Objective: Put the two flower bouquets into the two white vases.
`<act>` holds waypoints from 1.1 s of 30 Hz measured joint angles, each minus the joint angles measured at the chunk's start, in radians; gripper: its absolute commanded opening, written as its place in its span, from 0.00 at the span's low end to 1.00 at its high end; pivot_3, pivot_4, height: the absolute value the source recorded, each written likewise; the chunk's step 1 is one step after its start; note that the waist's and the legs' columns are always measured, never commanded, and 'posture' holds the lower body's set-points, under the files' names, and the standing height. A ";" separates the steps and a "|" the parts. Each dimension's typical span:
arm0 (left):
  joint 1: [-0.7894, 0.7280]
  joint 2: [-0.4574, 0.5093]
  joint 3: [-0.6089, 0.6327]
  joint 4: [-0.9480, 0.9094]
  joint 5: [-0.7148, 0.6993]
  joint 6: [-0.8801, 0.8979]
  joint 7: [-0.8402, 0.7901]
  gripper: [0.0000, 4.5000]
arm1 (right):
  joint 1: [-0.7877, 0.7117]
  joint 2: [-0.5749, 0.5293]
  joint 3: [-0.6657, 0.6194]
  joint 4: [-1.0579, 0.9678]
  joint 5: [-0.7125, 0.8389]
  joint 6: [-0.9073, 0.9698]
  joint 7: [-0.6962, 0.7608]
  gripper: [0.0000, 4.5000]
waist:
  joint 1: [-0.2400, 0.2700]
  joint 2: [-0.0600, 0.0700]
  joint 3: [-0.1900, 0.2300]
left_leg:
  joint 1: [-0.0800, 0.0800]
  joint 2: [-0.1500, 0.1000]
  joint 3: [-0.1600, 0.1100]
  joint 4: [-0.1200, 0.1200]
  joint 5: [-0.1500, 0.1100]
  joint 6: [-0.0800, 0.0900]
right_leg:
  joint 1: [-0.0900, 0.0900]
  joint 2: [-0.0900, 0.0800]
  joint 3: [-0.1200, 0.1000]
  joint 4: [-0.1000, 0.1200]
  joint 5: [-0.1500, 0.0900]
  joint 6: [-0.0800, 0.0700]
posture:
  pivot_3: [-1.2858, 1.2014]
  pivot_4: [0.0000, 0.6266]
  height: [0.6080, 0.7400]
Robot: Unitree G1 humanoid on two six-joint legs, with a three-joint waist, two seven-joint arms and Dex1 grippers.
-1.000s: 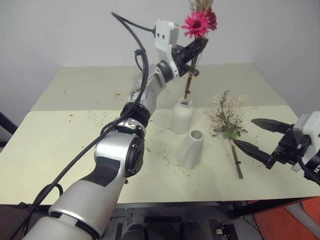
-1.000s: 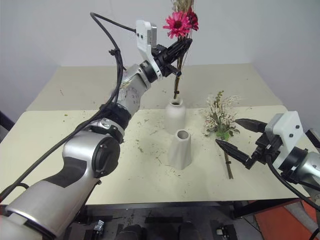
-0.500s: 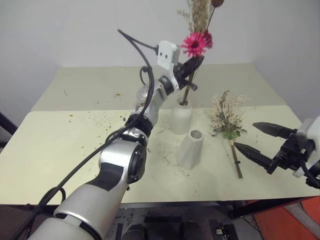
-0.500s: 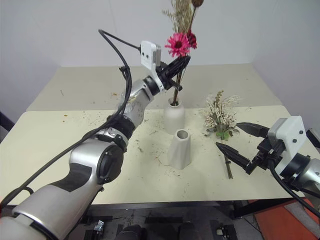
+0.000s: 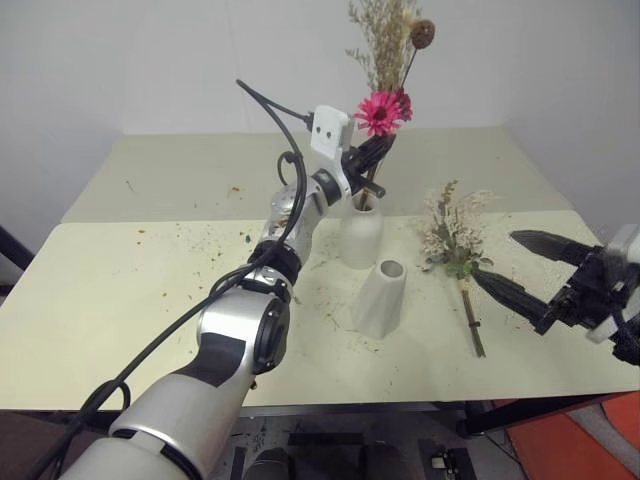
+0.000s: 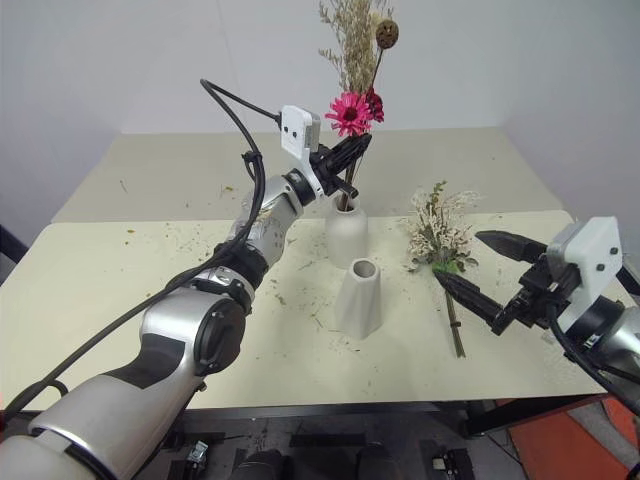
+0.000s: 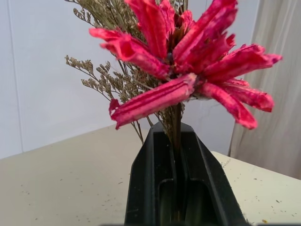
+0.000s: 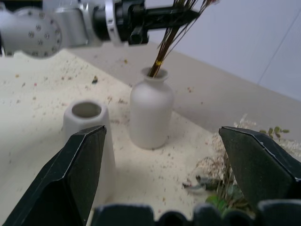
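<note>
The thin bouquet [image 5: 383,110], tan grass with a bright pink flower and a brown seed-head, stands upright with its stems down in the mouth of the rounded white vase [image 5: 362,235]. My left gripper [image 5: 375,152] is shut on those stems just above the vase neck; the left wrist view shows the stems pinched between the black fingers [image 7: 155,179]. The cone-shaped white vase [image 5: 381,298] stands in front with nothing in it. The fuller bouquet [image 5: 455,235] lies flat on the table to the right. My right gripper [image 5: 497,257] hovers open just right of its stem.
The pale table [image 5: 150,290] is strewn with dried flower crumbs. Its right edge runs just behind my right gripper. A black cable [image 5: 285,120] loops over my left arm.
My left gripper has come down with the thin bouquet, and its stems have slid deeper into the rounded vase. The right gripper has stayed put, open.
</note>
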 measured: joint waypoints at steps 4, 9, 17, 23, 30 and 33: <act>0.024 0.000 -0.002 0.000 0.007 -0.001 0.001 0.00 | 0.002 -0.001 -0.002 0.005 0.019 0.016 -0.008 1.00 | -0.001 0.000 0.000 | 0.000 0.000 0.000 0.000 0.000 0.000 | 0.000 0.000 0.000 0.001 0.000 0.000 | 0.52 0.24 1.00; 0.044 0.002 -0.015 0.000 0.028 -0.001 0.006 0.29 | 0.003 -0.005 -0.018 0.005 0.020 0.025 -0.020 1.00 | 0.001 0.000 0.000 | 0.000 0.000 0.000 0.000 0.000 0.000 | 0.000 0.000 0.000 0.001 0.000 0.000 | 0.52 0.24 1.00; 0.054 0.041 -0.042 -0.039 0.046 0.016 -0.050 0.87 | -0.001 -0.006 -0.019 0.006 0.020 0.026 -0.023 1.00 | -0.003 0.001 0.000 | 0.000 0.000 0.000 0.000 0.000 0.000 | 0.000 0.000 0.000 0.002 0.000 0.000 | 0.52 0.24 1.00; 0.182 0.150 -0.073 -0.251 0.035 0.123 -0.161 1.00 | -0.031 -0.010 0.004 0.036 0.017 0.025 -0.016 1.00 | -0.007 0.002 -0.001 | 0.001 0.001 0.000 0.000 0.000 0.000 | 0.000 0.001 0.001 0.003 0.000 0.000 | 0.52 0.24 1.00; 0.464 0.374 -0.136 -0.757 -0.042 0.440 -0.335 1.00 | -0.072 -0.056 0.062 0.097 -0.003 0.046 -0.002 1.00 | -0.009 0.004 -0.002 | 0.001 0.002 -0.001 0.000 0.000 0.000 | -0.001 0.001 0.001 0.004 0.000 0.000 | 0.52 0.24 1.00; 0.519 0.494 -0.140 -0.916 -0.116 0.542 -0.451 1.00 | -0.100 -0.108 0.124 0.156 -0.041 0.109 -0.028 1.00 | -0.006 0.004 -0.002 | 0.001 0.002 0.000 0.000 0.000 0.000 | 0.000 0.001 0.001 0.003 0.000 -0.001 | 0.52 0.24 1.00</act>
